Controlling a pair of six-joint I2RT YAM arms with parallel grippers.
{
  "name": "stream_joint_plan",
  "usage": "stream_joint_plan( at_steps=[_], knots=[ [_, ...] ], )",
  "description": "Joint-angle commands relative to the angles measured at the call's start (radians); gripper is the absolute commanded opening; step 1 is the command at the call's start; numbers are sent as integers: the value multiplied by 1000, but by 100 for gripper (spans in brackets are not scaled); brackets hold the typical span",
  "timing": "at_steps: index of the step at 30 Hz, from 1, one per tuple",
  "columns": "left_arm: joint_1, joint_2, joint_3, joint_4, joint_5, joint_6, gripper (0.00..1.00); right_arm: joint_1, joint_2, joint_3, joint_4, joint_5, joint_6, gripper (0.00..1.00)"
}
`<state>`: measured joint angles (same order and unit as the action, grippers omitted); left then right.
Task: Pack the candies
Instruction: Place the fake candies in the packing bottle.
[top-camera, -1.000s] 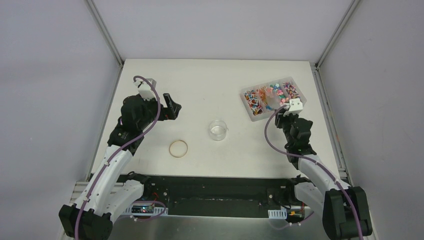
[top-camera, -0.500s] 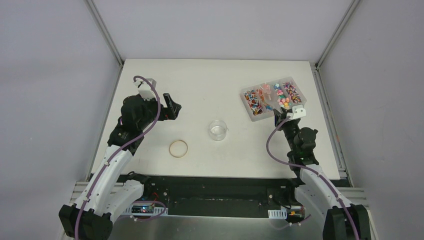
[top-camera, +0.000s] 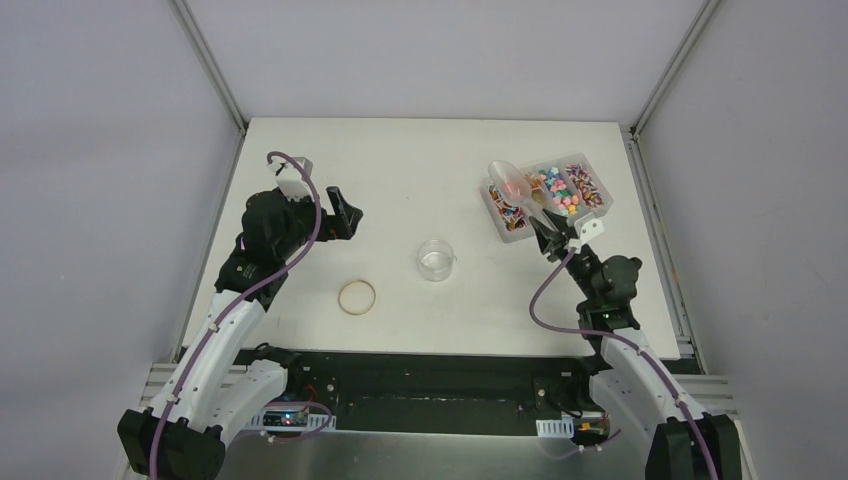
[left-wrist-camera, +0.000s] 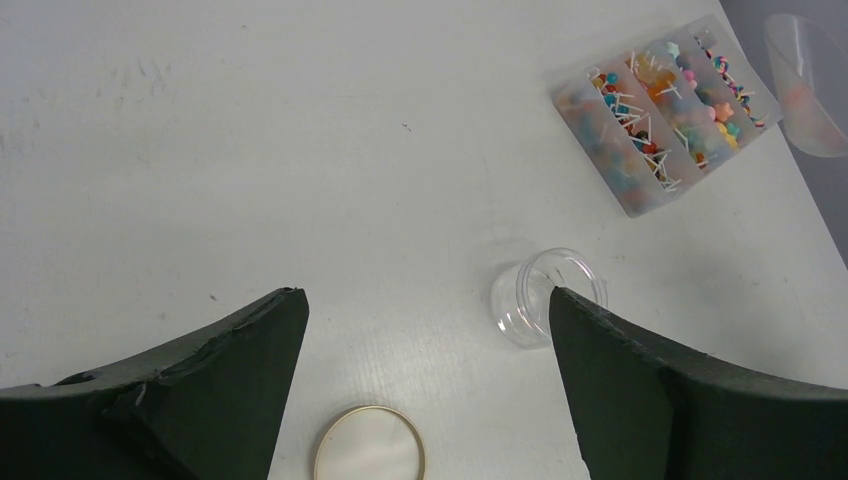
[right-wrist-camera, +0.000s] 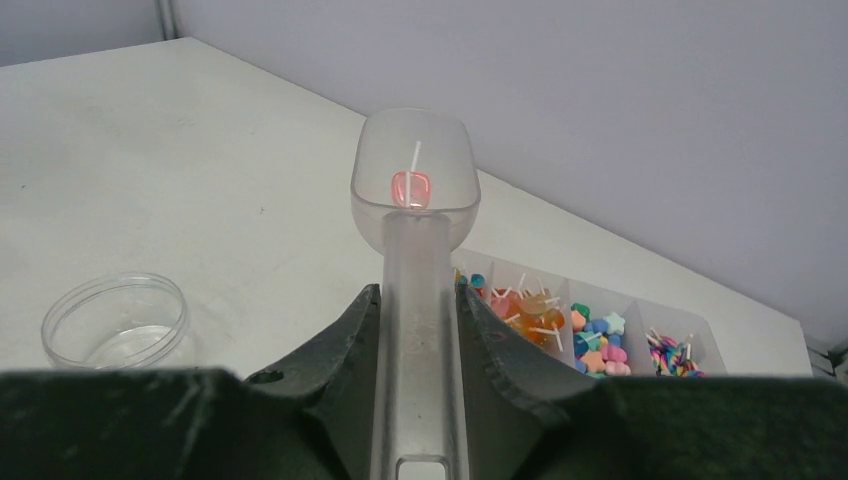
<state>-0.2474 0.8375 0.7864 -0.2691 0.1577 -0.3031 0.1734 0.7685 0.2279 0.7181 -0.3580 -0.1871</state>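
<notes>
Matte white table (top-camera: 420, 160) between plain grey walls carries a clear, rectangular plastic box (top-camera: 512, 233) at the far right, split into narrow compartments. Most of the candies (top-camera: 567, 190) lie inside it. They are tiny glossy pieces in pink, orange, yellow, green and blue, some star-shaped and some on thin white sticks. From above their shapes blur.

The right claw (right-wrist-camera: 418, 296) is clenched on the flat handle of a translucent, round-nosed scoop (right-wrist-camera: 416, 150), raised over the box's left end. One pink-red candy (right-wrist-camera: 410, 187) on a white stick sits in its bowl.

A clear, open-topped round jar (top-camera: 436, 259) stands mid-table. Nearer the left arm lies a thin tan rubber-band ring (top-camera: 357, 297), cut off at the bottom edge of the left wrist view.

The left claw (left-wrist-camera: 425, 310) hangs released, its dark, rough-edged fingers (left-wrist-camera: 230, 370) wide apart above the table.
</notes>
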Motion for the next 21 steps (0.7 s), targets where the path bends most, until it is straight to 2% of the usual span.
stream_joint_plan(
  at_steps=[1,4,7,11,21],
  knots=[
    [2,-14,-8,20,10,10,95,1,5,106,-10,-149,-64,0],
    [2,-13,-7,20,5,10,96,9,12,137,-75,-208,-79,0],
    [2,-16,-7,20,-6,10,98,14,22,167,-159,-308,-166,0],
    [2,-16,-6,20,-7,9,99,26,47,247,-385,-420,-291,0],
    [2,-21,-7,20,-15,5,99,63,77,363,-721,-482,-518,0]
  ],
)
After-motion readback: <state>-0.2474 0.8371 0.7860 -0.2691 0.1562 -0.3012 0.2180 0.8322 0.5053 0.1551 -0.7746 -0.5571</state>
